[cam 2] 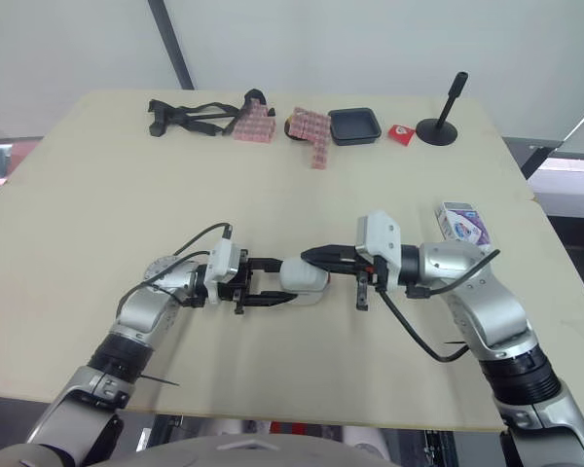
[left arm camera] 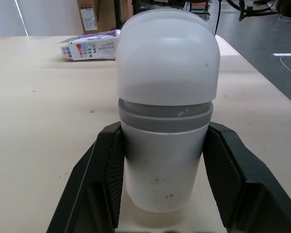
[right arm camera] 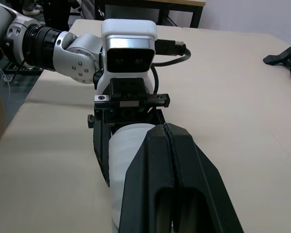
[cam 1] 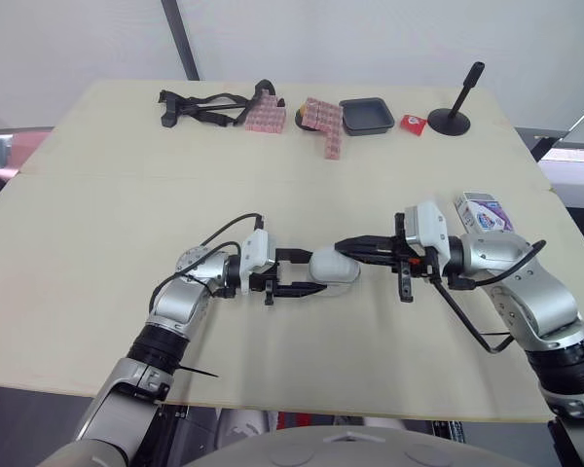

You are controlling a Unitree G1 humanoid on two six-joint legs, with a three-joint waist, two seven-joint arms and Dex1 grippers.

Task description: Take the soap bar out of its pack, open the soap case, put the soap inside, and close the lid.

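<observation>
Your soap case (cam 1: 333,267) is held upright, near the front edge of the table and between your two grippers. It looks shut: in the left wrist view a cloudy white lid sits over a grey band and a white base.

Your left gripper (cam 1: 310,273) clamps the base end of the case. Its two black fingers (left arm camera: 104,184) sit one on each side and press against the base.

Your right gripper (cam 1: 343,244) comes in from the opposite side, at the lid end of the case. Its fingers (right arm camera: 169,179) are pressed together with no gap, and their tips lie over the top of the lid. You cannot tell from these views whether they touch it.

The soap pack (cam 1: 484,211), a white and purple box, lies well to the right of the case, beside your right arm.

Far beyond the case, along the back edge of the table, sit a black strap (cam 1: 200,105), pink blocks (cam 1: 323,122), a black tray (cam 1: 366,115), a small red packet (cam 1: 414,123) and a black stand (cam 1: 452,117).
</observation>
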